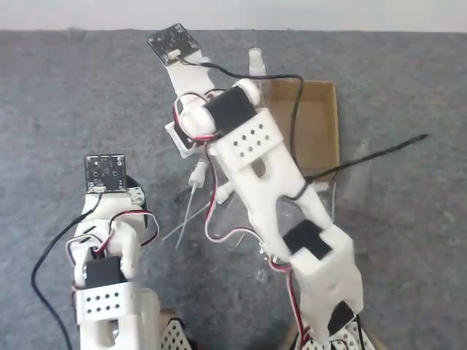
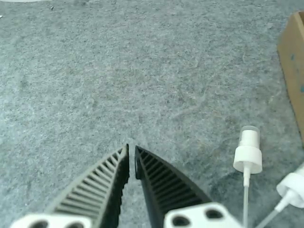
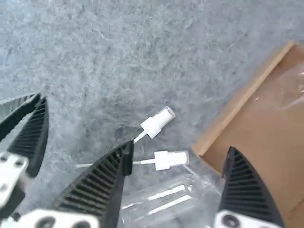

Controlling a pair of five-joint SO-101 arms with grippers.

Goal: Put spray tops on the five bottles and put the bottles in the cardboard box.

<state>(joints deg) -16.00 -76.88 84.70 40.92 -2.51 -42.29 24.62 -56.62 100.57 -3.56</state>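
Observation:
My right gripper (image 3: 180,151) stands part open well above the carpet. A clear bottle (image 3: 161,199) lies well below its fingers (image 3: 109,180), which do not press it. Two white spray tops (image 3: 159,121) (image 3: 168,159) with thin tubes lie beside a corner of the cardboard box (image 3: 266,133). My left gripper (image 2: 131,152) is shut on nothing, low over bare carpet, with a spray top (image 2: 248,154) to one side of it. In the high view the right arm (image 1: 255,146) covers the box's (image 1: 317,124) near left part.
A capped clear bottle (image 1: 255,62) lies in the box's far left corner. Another clear bottle (image 1: 357,175) lies right of the box. Something clear and shiny (image 3: 292,83) lies inside the box. A black cable (image 1: 379,153) crosses the carpet on the right. Grey carpet lies open to the left.

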